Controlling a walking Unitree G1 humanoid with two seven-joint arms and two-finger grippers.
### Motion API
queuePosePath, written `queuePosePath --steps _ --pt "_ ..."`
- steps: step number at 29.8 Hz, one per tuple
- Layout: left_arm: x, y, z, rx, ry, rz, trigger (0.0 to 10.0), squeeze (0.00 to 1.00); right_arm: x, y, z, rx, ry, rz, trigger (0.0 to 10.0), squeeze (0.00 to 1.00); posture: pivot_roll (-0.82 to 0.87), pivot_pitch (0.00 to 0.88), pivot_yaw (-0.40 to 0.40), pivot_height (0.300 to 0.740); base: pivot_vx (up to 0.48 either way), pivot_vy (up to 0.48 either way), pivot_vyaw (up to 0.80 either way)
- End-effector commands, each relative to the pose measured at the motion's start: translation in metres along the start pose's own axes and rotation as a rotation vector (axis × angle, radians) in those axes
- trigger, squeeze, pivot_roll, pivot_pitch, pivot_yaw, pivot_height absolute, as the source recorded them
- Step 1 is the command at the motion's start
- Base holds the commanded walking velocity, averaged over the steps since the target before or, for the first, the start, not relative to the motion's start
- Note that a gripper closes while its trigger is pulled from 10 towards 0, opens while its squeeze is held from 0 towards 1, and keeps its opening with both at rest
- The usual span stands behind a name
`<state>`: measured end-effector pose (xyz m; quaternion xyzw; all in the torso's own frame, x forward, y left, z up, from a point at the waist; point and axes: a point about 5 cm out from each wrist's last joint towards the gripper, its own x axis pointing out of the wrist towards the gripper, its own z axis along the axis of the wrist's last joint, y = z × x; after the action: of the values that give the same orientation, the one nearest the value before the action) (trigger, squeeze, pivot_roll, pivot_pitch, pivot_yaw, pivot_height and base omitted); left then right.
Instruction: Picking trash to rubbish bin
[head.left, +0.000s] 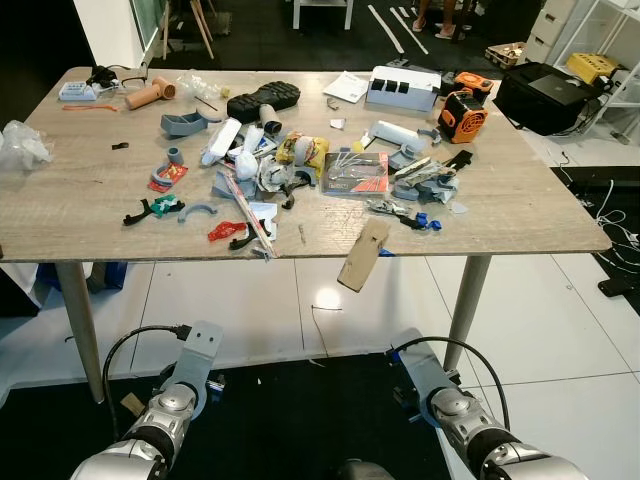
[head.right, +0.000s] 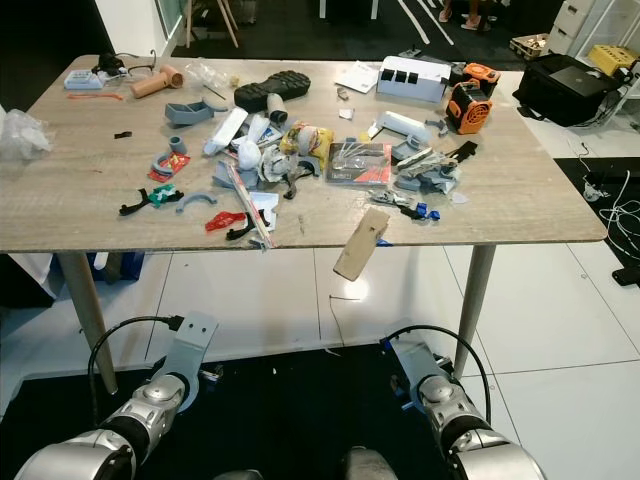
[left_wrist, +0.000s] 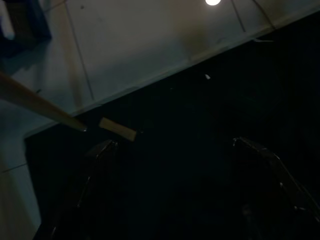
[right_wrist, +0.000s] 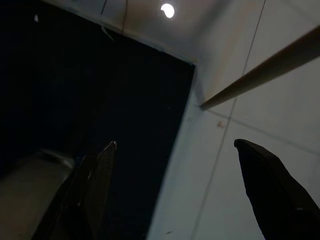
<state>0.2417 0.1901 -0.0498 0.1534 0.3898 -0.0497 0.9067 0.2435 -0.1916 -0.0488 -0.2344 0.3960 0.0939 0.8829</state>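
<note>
Both claws (right_wrist: 175, 190) — fingers apart, hanging low | cardboard strip (head.left: 364, 254) overhangs table (head.left: 90, 215) edge — long axis tilted downward

Head views bright, sharp; wrist views dim.

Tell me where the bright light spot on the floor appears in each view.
Left eye view: light spot on the white tiles under the table, just beyond the black mat.
Right eye view: same place.
Left wrist view: on tiles beyond the mat.
Right wrist view: likewise.
Shared landmark: the mat's edge.
</note>
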Motion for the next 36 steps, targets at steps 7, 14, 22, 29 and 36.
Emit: queuePosePath --steps 7,14,22,29,36 --pt "0.000 0.014 0.000 -0.012 0.013 0.058 10.0 0.00 -0.001 -0.009 0.000 0.044 -0.006 -0.094 10.0 0.00 0.00 0.000 -0.018 0.740 0.000 0.000 0.00" --pt "-0.002 0.006 -0.011 -0.033 0.065 -0.041 10.0 0.00 0.000 -0.009 -0.001 0.028 0.000 -0.087 10.0 0.00 -0.01 0.000 -0.002 0.740 0.000 0.000 0.00" --pt "-0.003 0.004 -0.016 -0.031 0.078 -0.061 10.0 0.00 0.000 -0.007 -0.002 0.026 0.008 -0.081 10.0 0.00 0.00 0.000 0.000 0.740 0.000 0.000 0.00" --pt "-0.003 0.002 -0.018 -0.037 0.079 -0.064 10.0 0.00 -0.002 -0.006 -0.008 0.039 0.018 -0.082 10.0 0.00 -0.01 0.000 0.007 0.740 0.000 0.000 0.00" --pt "-0.003 0.003 -0.015 -0.052 0.068 -0.065 10.0 0.00 -0.003 -0.010 -0.014 0.112 0.017 -0.107 10.0 0.00 -0.02 0.000 0.015 0.740 0.000 0.000 0.00"
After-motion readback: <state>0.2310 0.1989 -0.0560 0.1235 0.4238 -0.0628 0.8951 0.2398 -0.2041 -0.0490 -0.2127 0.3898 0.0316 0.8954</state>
